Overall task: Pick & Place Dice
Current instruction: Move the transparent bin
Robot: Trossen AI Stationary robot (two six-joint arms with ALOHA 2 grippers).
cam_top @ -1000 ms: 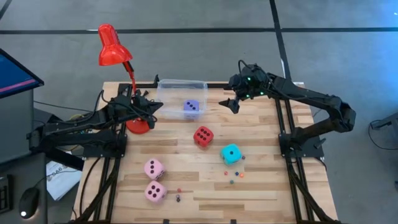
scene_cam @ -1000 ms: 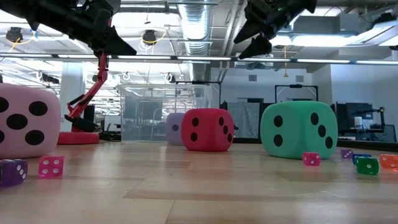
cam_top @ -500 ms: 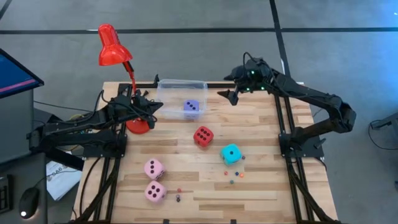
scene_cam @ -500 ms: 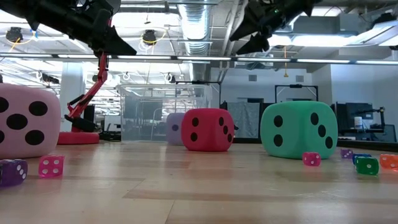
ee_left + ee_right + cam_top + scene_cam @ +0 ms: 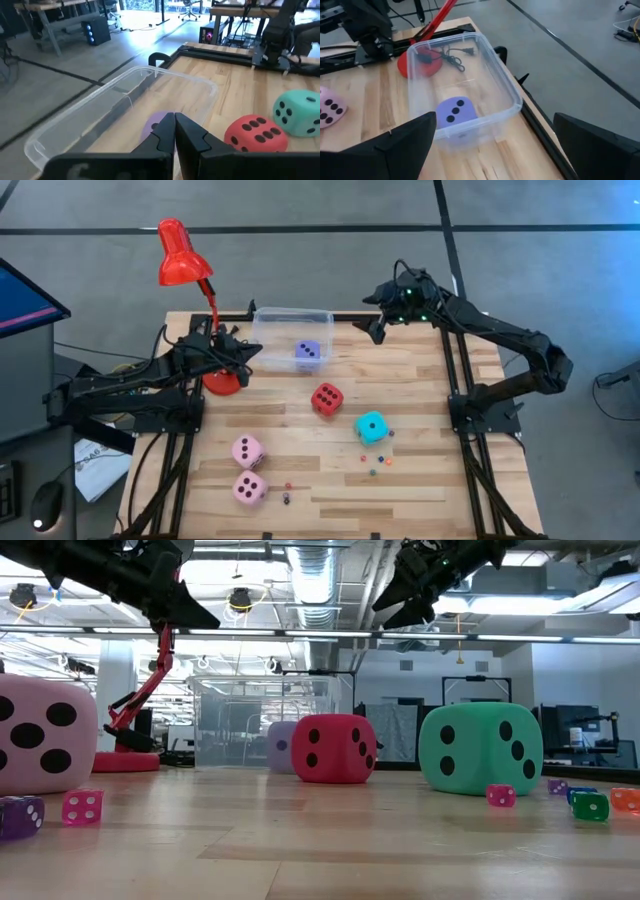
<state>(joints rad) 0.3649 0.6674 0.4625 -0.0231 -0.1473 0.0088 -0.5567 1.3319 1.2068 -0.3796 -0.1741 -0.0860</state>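
From above, the right gripper hung with its fingers spread wide and nothing in them, over the far edge of the pale wooden slat table. The clear plastic bin sat near it, with the soft lavender cube die lying inside. The soft red cube die and the soft cyan cube die lay on the table nearer the front, well apart from that gripper. Two soft pink cube dice sat close together at the front left. The left gripper waited just beside the bin with its fingers pressed together, by the round base of a red desk lamp. Some tiny coloured dice lay near the cyan one.

From table height, the red die stood in front of the lavender one. The cyan die stood to one side and a pink one at the picture's edge. Behind was a big room with ceiling pipes and desks.

From the left wrist, the shut fingers pointed at the bin, hiding part of the lavender die.

From the right wrist, the wide dark fingers framed the bin holding the lavender die, with grey floor past the table.
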